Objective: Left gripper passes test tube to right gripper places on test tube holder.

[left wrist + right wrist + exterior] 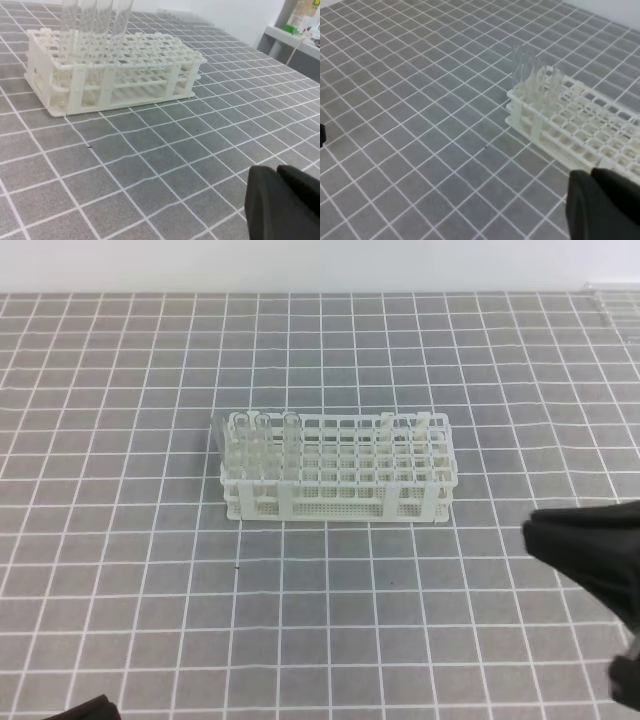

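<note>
My left wrist view alone shows a shelf (295,37); both my end effectors are closed, gripping nothing near the test tube holder (335,475).

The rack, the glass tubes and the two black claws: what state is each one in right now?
test tube holder: upright on the gridded mat, most holes empty.
test tubes: standing upright in the holder's left end.
right gripper: shut, holding nothing visible, away from the holder.
left gripper: shut, nothing visible in it, low over the mat.
</note>
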Robot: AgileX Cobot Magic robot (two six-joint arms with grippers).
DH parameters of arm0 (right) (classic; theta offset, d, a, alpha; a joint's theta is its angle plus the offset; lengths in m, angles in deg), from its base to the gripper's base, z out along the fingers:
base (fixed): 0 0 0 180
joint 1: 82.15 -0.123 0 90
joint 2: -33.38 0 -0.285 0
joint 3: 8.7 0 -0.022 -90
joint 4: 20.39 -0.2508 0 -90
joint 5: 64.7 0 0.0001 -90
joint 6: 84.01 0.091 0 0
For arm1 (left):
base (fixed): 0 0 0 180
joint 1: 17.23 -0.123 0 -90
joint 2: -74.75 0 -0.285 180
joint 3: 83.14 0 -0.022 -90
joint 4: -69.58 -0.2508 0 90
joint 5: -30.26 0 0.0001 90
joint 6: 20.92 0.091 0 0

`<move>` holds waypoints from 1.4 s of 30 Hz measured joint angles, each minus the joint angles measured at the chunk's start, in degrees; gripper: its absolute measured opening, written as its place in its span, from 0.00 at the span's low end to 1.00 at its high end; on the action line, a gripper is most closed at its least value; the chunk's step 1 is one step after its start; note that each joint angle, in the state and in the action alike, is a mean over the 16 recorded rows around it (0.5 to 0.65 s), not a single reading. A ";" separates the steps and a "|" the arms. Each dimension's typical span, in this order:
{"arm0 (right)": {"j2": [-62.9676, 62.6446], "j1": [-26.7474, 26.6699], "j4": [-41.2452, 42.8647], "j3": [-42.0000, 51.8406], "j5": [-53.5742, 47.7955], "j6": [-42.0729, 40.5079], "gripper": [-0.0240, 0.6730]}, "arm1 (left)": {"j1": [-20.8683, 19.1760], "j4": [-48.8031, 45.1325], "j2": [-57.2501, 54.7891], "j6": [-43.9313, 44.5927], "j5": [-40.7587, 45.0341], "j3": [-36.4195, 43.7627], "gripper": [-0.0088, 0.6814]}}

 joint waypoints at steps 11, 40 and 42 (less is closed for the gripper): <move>-11.44 10.96 0.66 8.50 -3.86 -0.04 0.02 | 0.01 -0.01 -0.09 -0.02 0.03 0.08 0.01; -46.86 37.71 -6.99 44.95 15.54 -4.74 0.02 | 0.00 0.01 0.06 0.01 0.75 -0.04 0.01; -46.86 37.71 -6.34 45.19 14.94 -4.75 0.02 | 0.00 0.01 0.07 0.02 0.80 -0.08 0.01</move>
